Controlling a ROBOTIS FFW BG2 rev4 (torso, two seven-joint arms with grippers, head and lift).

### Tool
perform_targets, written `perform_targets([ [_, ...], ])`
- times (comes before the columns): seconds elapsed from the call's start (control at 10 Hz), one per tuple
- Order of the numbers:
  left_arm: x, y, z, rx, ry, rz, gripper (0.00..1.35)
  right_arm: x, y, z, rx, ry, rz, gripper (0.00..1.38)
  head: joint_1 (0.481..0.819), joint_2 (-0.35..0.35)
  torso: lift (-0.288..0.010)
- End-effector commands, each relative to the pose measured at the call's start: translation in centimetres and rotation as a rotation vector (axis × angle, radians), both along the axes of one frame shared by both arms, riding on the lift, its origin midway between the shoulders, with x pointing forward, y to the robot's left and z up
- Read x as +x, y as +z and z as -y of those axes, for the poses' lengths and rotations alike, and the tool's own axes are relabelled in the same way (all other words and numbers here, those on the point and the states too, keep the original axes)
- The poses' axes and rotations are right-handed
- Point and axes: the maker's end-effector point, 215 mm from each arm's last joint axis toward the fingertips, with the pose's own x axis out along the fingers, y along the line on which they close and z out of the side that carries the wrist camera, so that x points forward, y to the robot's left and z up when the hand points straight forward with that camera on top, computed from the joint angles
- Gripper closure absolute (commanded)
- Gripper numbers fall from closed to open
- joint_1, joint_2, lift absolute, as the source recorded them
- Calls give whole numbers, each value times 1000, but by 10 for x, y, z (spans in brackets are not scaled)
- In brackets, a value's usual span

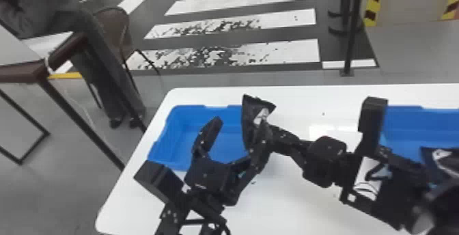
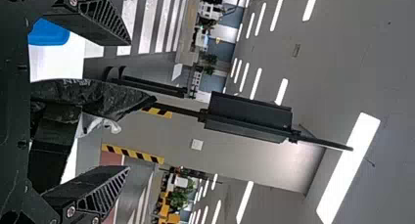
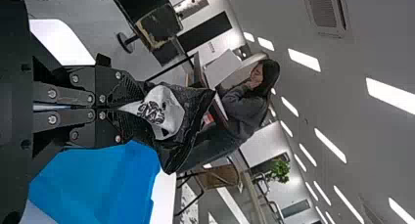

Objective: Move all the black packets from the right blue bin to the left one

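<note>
The right pincer [image 3: 133,109] is clamped on one end of the black packet [image 3: 196,105], held up in the air above the left bin [image 1: 223,114]; the left pincer [image 2: 128,105] has its fingers well apart, the packet between them. This looks like a handover: centre the left pincer on the packet's free part, close squarely, and let the right one release only once that grip is firm, lest it slip onto the bench [image 1: 293,196].

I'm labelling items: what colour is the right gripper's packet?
The packet is black with a white patch, clearest in the right wrist view.
</note>
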Motion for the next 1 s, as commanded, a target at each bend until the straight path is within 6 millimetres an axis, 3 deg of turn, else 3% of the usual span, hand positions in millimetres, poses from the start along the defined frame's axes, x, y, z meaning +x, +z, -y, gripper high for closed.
perform_targets([
  [0.0,1,-5,3,-4,-7,-16,130,-14,-1,-13,8,36,-13,1128,695,326,-140],
  [0.2,3,-23,11,-42,-28,-85,133,-26,-1,-25,12,68,-16,1128,695,346,-140],
  [0.5,1,-15,2,-50,9,-55,134,-43,-6,-36,8,107,-29,1128,695,350,-140],
  [0.7,-1,-12,-5,-72,36,-33,133,-43,-6,-36,8,107,-29,1128,695,350,-140],
  [0.8,-1,-13,-5,-70,35,-35,173,-43,-6,-37,10,107,-30,1128,695,350,-140],
  [0.9,0,-15,-6,-69,37,-42,410,-43,-5,-36,13,106,-29,1128,695,350,-140],
])
